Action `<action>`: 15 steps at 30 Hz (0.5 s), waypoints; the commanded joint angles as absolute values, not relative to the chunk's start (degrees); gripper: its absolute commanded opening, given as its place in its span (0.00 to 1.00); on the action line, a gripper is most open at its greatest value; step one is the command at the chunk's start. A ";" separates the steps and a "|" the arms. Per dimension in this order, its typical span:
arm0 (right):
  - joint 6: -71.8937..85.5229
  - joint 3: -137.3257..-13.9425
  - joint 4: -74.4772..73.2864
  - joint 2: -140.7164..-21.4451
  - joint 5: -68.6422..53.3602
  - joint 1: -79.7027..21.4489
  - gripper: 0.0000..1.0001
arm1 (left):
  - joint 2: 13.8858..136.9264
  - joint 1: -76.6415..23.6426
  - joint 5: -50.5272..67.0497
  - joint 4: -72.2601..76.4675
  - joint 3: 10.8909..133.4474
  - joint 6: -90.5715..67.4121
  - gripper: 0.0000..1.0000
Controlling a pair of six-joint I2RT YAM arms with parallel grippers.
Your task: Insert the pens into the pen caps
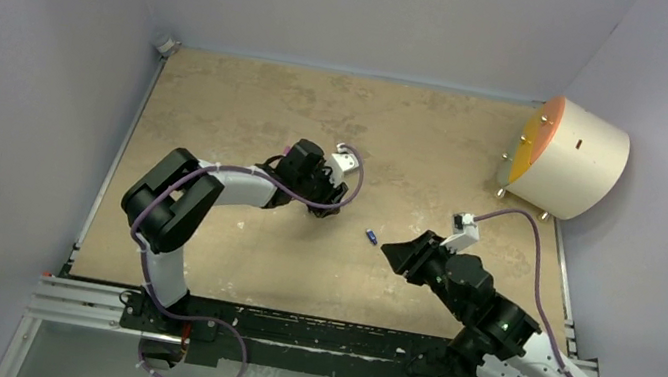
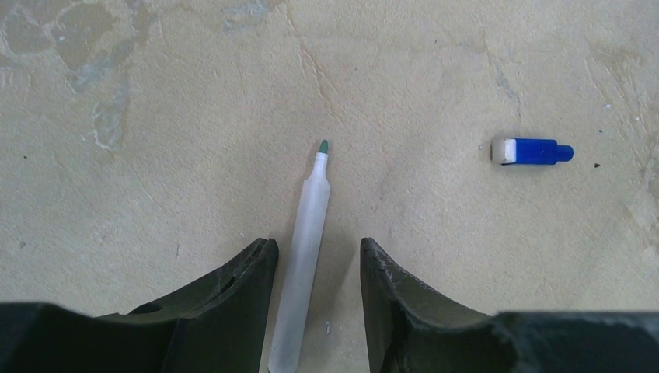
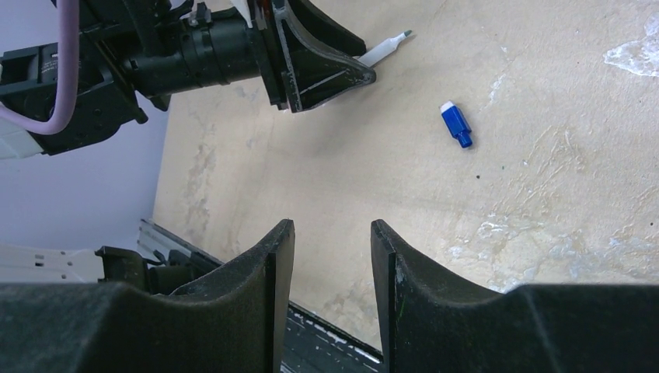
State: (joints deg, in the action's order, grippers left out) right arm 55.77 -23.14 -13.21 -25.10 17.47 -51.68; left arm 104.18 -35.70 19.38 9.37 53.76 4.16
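One white-grey pen [image 2: 307, 233] with a dark green tip lies flat on the table. My left gripper [image 2: 315, 247] is open and low over it, with a finger on each side of the barrel, which lies nearer the left finger. The pen's tip also shows past that gripper in the right wrist view [image 3: 388, 48]. The blue cap [image 2: 532, 151] with a white end lies on its side to the right of the pen; it also shows in the top view [image 1: 370, 238] and the right wrist view [image 3: 456, 124]. My right gripper [image 3: 332, 227] is open and empty, just right of the cap [image 1: 398, 252]. A bit of another, pink pen or cap shows just behind my left arm in the top view.
A cream round drum [image 1: 573, 156] with an orange face lies at the back right. A small grey fitting [image 1: 167, 46] sits in the back left corner. A metal rail [image 1: 288, 328] runs along the table's near edge. Walls close in the table on three sides.
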 commanded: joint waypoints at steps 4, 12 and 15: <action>54.93 -24.57 -11.45 -23.33 19.02 -51.77 0.43 | 106.20 -35.86 18.43 5.70 56.40 6.73 0.45; 54.56 -24.60 -11.11 -24.52 19.49 -51.77 0.43 | 106.90 -35.86 18.08 4.01 56.16 6.87 0.37; 54.45 -24.70 -10.69 -25.31 19.56 -51.77 0.43 | 106.72 -35.86 18.70 3.79 55.66 6.73 0.25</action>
